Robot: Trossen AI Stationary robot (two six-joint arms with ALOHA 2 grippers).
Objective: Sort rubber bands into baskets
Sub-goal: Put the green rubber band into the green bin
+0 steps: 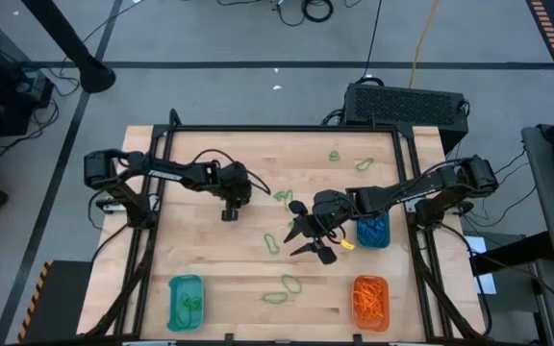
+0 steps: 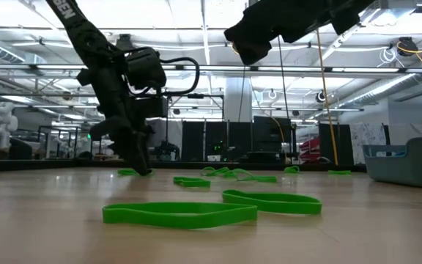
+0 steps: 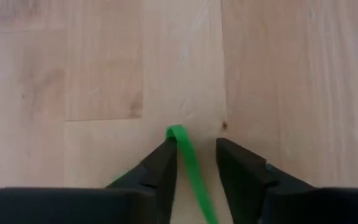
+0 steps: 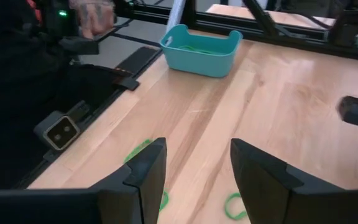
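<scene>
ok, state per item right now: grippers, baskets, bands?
left gripper: low at the table, jaws around a green rubber band
right gripper: open, empty, above the table
left teal basket: holds green bands
right teal basket: holds blue bands
orange basket: holds orange bands
loose green bands: flat on the table
</scene>
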